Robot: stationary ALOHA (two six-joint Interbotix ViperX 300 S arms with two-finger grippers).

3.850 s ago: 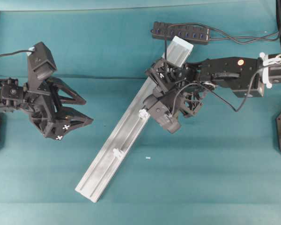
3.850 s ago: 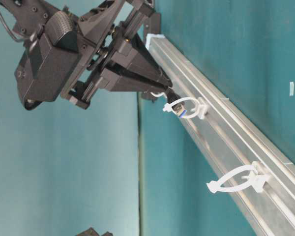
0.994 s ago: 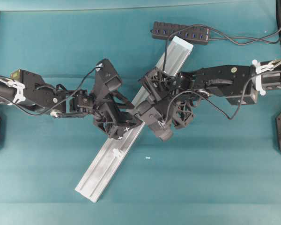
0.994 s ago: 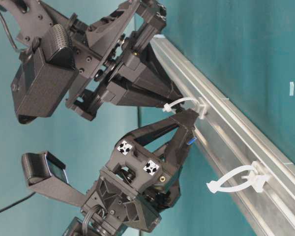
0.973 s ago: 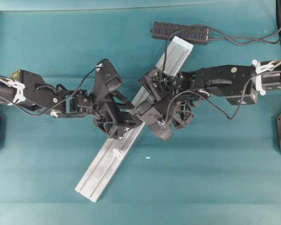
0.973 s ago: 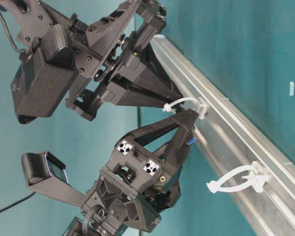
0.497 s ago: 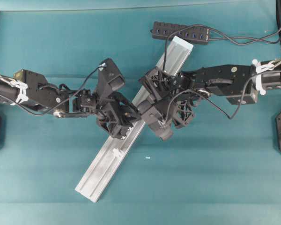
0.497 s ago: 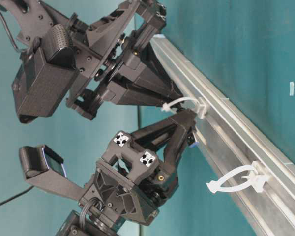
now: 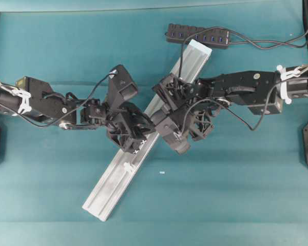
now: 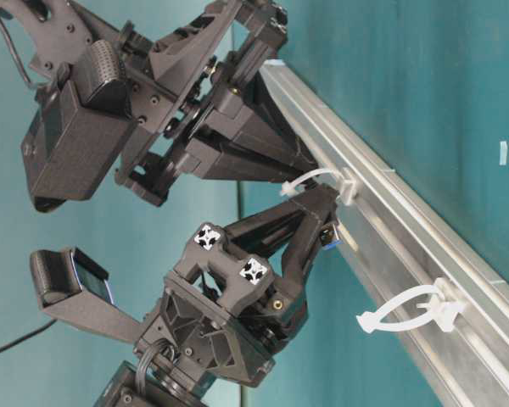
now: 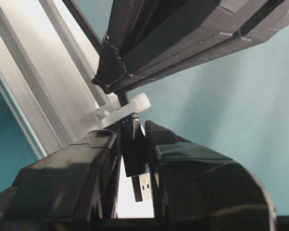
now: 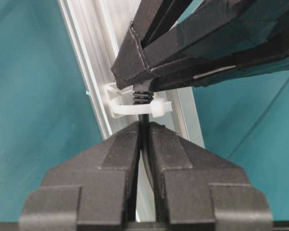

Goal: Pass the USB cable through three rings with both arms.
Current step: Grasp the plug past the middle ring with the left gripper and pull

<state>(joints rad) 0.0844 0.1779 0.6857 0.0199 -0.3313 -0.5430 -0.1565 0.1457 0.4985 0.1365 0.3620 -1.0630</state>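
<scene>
Left gripper [image 11: 132,144]: clamped on the USB plug [image 11: 135,161] below the ring [image 11: 127,107].
Right gripper [image 12: 143,126]: clamped on the cable [image 12: 143,118].
Advice: right releases first, then left draws straight through.

No words, brands or numbers can be read anywhere. The only signs are two white cross-shaped marks on the left gripper [image 10: 327,222] body, side by side behind its fingers; they also show, very small, in the overhead view.
</scene>
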